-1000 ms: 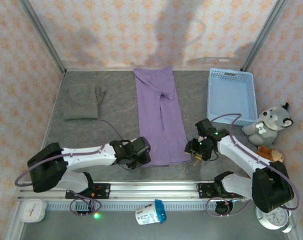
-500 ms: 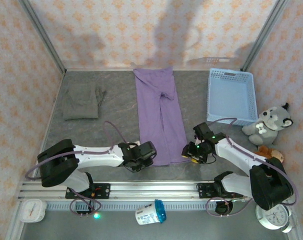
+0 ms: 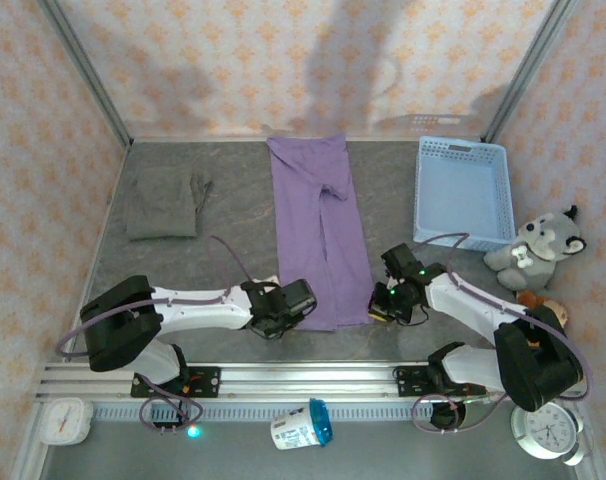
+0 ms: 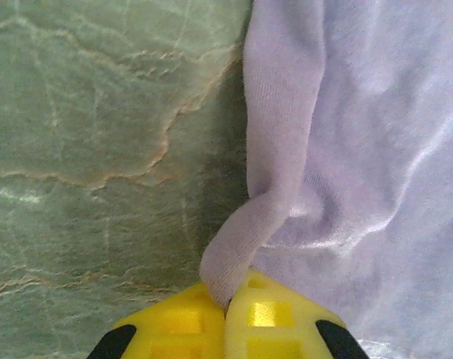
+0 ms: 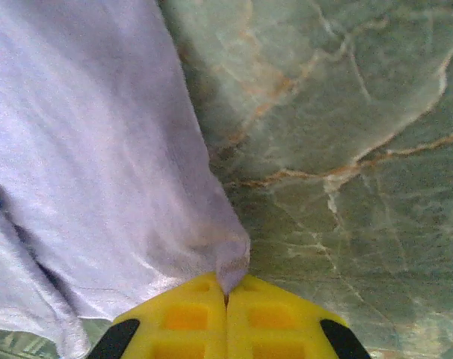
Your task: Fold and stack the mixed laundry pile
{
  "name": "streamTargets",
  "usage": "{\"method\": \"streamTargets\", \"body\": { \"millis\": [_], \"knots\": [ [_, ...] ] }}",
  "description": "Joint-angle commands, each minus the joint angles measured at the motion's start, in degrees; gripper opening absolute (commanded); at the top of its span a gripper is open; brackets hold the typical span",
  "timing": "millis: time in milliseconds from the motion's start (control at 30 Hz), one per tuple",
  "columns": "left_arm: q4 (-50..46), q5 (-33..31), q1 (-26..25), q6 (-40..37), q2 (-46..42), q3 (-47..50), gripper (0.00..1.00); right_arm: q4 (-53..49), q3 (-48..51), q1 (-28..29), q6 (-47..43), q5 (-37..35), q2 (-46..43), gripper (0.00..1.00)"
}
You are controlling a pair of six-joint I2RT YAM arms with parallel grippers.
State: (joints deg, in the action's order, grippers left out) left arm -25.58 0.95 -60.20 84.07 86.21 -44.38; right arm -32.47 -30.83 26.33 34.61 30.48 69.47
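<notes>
While both arms lie low and angle inward over the grey marbled surface (image 3: 233,215), each end effector is pressed together on a near corner of the lavender garment (image 3: 318,235). Garment position: one long flat strip up the middle of the surface, running 12 to 6 o'clock, far end at the surface's far edge, near hem between the two arms. At 7 o'clock of the strip, the left end effector (image 3: 303,303) pinches the near left corner. Left wrist view: a rolled tongue of lavender cloth leads from the hem into the yellow pads (image 4: 182,321), which meet on it. At 5 o'clock of the strip, the right end effector (image 3: 378,308) pinches the near right corner. Right wrist view: the hem tip is caught where its pads meet. At 10 o'clock, the olive-grey garment (image 3: 163,205) lies wrinkled and compact, well apart from the lavender one and from both arms. At 2 o'clock, a light blue basket (image 3: 461,148), near the strip but apart. At 3 o'clock, a grey plush wolf (image 3: 538,250), just beside the basket's near right corner.
</notes>
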Motion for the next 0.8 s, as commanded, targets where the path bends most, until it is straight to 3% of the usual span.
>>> {"method": "streamTargets", "body": {
  "millis": [0,200,467,767],
  "knots": [
    [-3.46,-3.49,1.42,-1.50,-0.22,-3.08,0.00,0.84,-4.07,0.21,0.02,0.06,-0.68,0.00],
    [-8.78,-5.29,5.24,-5.91,-3.50,-8.58,0.00,-2.79,-11.34,0.20,-0.09,-3.00,-0.77,0.00],
    [-12.28,-2.78,14.88,-13.32,-3.92,-14.52,0.00,-6.64,-22.99,-0.08,-1.10,-9.99,5.42,0.00],
    [-12.57,5.82,26.97,-24.71,8.77,-28.95,0.00,-8.83,-42.26,-4.32,-3.36,-10.34,22.78,0.00]
  ]
}}
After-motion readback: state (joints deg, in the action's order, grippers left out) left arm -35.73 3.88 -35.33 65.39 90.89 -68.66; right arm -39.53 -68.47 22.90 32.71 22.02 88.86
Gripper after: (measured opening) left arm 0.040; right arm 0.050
